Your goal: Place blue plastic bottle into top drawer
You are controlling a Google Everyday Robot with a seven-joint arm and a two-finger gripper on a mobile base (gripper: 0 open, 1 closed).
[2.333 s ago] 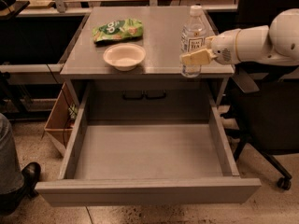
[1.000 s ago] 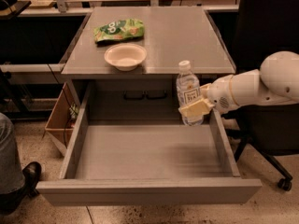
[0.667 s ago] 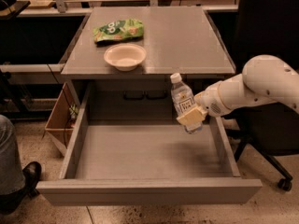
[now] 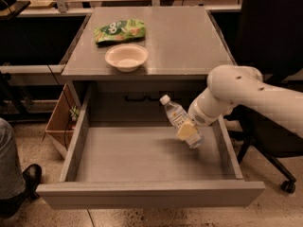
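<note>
The top drawer (image 4: 142,193) stands pulled wide open below the grey cabinet top, its smooth grey inside bare. My gripper (image 4: 188,130) reaches in from the right and is shut on the blue plastic bottle (image 4: 177,118), a clear bottle with a white cap and white label. The bottle is tilted, cap pointing up and to the left, and hangs inside the drawer's right half, a little above its floor. The bottle's lower end is partly hidden by my fingers (image 4: 186,131).
A white bowl (image 4: 126,56) and a green chip bag (image 4: 120,30) lie on the cabinet top (image 4: 189,41). A wooden box (image 4: 59,122) stands left of the cabinet. A person's leg and shoe (image 4: 16,178) are at the lower left. An office chair base (image 4: 279,174) is on the right.
My gripper has carried the bottle from the cabinet top's right edge down and left into the open drawer. The bottle has tipped from upright to slanted.
</note>
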